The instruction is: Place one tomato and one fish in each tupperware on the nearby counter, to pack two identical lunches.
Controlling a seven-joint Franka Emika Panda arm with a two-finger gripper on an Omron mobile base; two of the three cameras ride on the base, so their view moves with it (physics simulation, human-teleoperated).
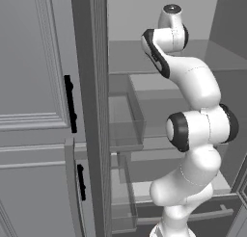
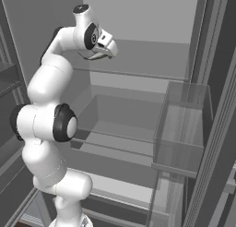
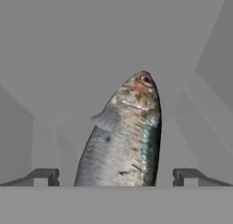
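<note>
- the claw (image 3: pixel 116 176) is spread wide and grasps nothing: in the hand view its two dark tips stand well apart at the bottom, one on each side of the fish (image 3: pixel 123 136), neither touching it.
- the fish lies lengthwise between those tips, about midway, its body running away from the claw and its head at the far end, turned a little to the right. its tail end is cut off by the bottom of that view.
- it seems to rest on a pale grey shelf (image 3: pixel 182 145) inside a fridge-like compartment; beyond the head the shelf meets the back wall (image 3: pixel 100 45), with side walls closing in at either hand.
- the step in hand looks to be the pick of this fish. to do it well i would keep the body midway between the tips, then ease forward until they flank the thick middle, not the tapering tail.
- clench across the narrow width, gently; a slim rounded body may squirt out.
- in the right base view the claw (image 2: pixel 105 50) reaches high into the open compartment, so lift clear of the shelf before drawing back out.
</note>
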